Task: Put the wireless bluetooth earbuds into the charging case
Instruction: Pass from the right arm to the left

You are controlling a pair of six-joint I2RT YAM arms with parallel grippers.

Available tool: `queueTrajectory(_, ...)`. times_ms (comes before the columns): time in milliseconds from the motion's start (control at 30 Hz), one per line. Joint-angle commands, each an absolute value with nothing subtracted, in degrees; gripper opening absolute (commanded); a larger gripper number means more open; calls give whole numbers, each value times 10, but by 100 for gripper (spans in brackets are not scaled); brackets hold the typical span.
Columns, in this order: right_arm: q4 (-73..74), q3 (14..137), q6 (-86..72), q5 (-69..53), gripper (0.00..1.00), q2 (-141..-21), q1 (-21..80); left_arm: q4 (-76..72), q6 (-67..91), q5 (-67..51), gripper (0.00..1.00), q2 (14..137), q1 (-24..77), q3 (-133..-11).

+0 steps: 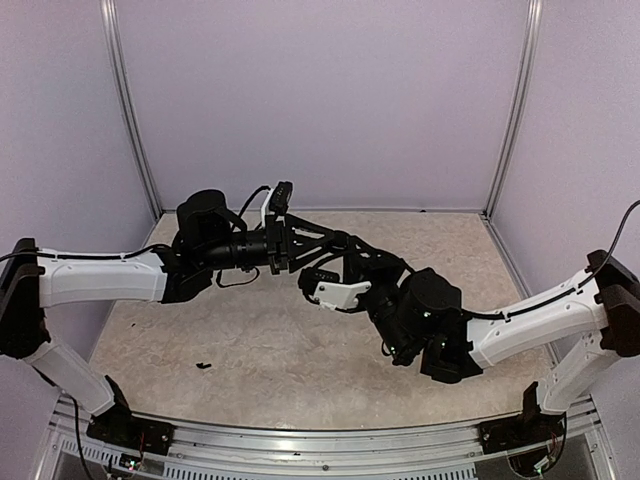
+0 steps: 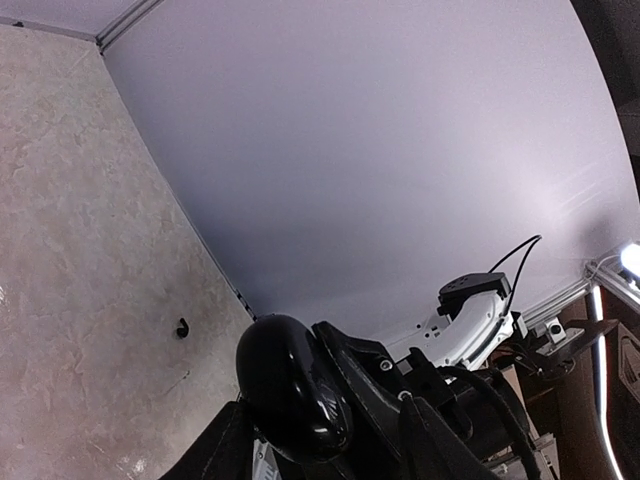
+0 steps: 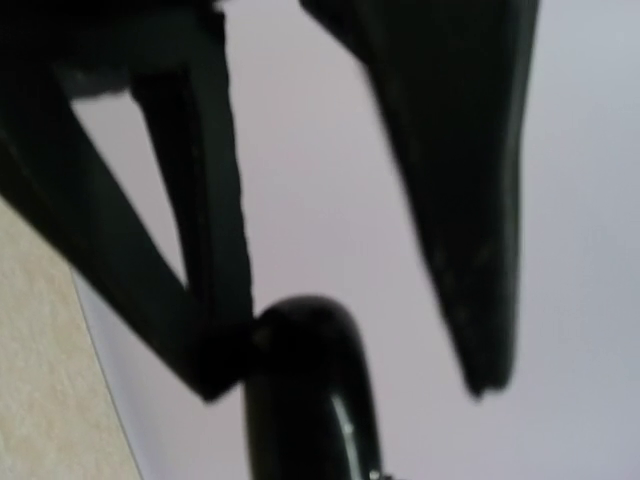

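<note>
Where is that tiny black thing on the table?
In the top view, the tiny black bit lies alone on the table, on the left side, between the left arm and the front edge.

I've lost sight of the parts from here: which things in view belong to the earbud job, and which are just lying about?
Job: earbuds and charging case, neither visible in any view.
Lying about: small black bit on the table.
</note>
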State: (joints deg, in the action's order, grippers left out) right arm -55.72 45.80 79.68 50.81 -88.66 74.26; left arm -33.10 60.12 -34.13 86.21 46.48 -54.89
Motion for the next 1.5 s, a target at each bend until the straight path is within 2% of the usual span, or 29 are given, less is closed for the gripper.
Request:
queueTrajectory(0, -581, 449, 817, 504, 0, -901, 753, -335, 612, -356, 49, 879, 467, -582)
queueTrajectory(267, -599, 446, 834, 504, 0, -904, 755, -342, 639, -368, 41, 902, 462, -589)
queueTrajectory(400, -601, 444, 837, 506, 0, -903, 755, -344, 640, -371, 31, 905, 459, -589)
queueTrajectory(533, -599, 442, 831, 504, 7, -898, 755, -346, 634, -370, 20, 900, 454, -582)
queueTrajectory(600, -588, 440, 820, 502, 17, -892, 755, -340, 624, -367, 18, 894, 452, -580)
queueTrajectory(733, -533, 439, 771, 492, 51, -872, 755, -329, 604, -362, 14, 885, 447, -573)
queueTrajectory(833, -443, 439, 705, 475, 71, -842, 754, -302, 572, -357, 12, 872, 444, -573)
queueTrajectory(933, -332, 440, 630, 460, 85, -809, 754, -271, 533, -354, 12, 857, 438, -573)
queueTrajectory(1067, -165, 453, 475, 380, 96, -739, 749, -157, 415, -347, 12, 842, 429, -604)
queueTrajectory(1167, -61, 471, 364, 258, 96, -678, 722, -47, 314, -331, 13, 833, 427, -639)
queueTrajectory(1300, 14, 492, 248, 17, 93, -623, 640, 80, 211, -321, 12, 834, 427, -683)
queueTrajectory(1467, 69, 523, 197, -125, 85, -638, 584, 183, 136, -340, 12, 838, 437, -725)
